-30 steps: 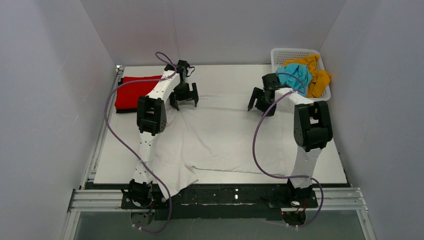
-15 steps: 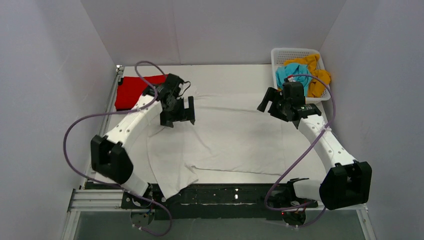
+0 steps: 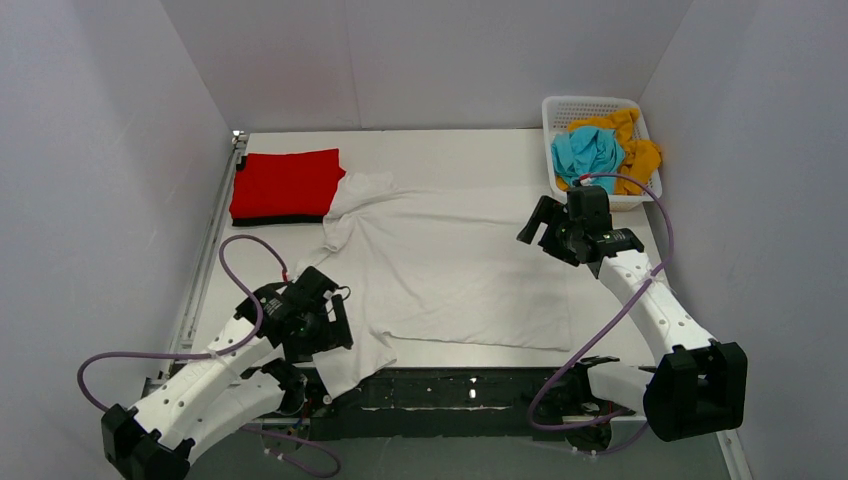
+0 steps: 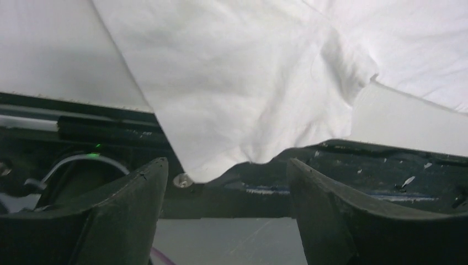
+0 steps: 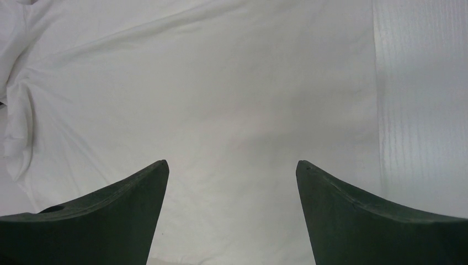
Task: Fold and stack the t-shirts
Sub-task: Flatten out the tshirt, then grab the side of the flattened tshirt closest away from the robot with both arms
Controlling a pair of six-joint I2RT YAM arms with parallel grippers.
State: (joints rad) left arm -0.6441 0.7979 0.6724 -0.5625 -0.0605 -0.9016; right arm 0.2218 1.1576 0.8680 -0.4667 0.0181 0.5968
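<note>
Five t-shirts are in view, one of each colour. At the far left of the table [image 3: 450, 150] sits a stack of two: one red t-shirt [image 3: 285, 182], folded into a neat rectangle, lies on top of one black t-shirt [image 3: 265, 219], of which only a thin edge shows along the near side.

Nearer, the left gripper [image 3: 318, 325] hangs over the near left corner of the white t-shirt [image 3: 450, 270]. Its jaws are spread wide and hold nothing. In the left wrist view that corner of cloth droops over the table edge onto the black rail [image 4: 386, 165].

The one white t-shirt lies spread open across the middle of the table, with some wrinkles and one sleeve bunched just beside the red one.

Over its right part hovers the right gripper [image 3: 545, 225], jaws also wide apart and empty; its own camera shows both fingers [image 5: 110, 215] above the cloth.

At the far right corner stands one white basket [image 3: 595, 103] holding two crumpled shirts: one teal t-shirt [image 3: 585, 152] and one mustard t-shirt [image 3: 640, 158] beside it.
</note>
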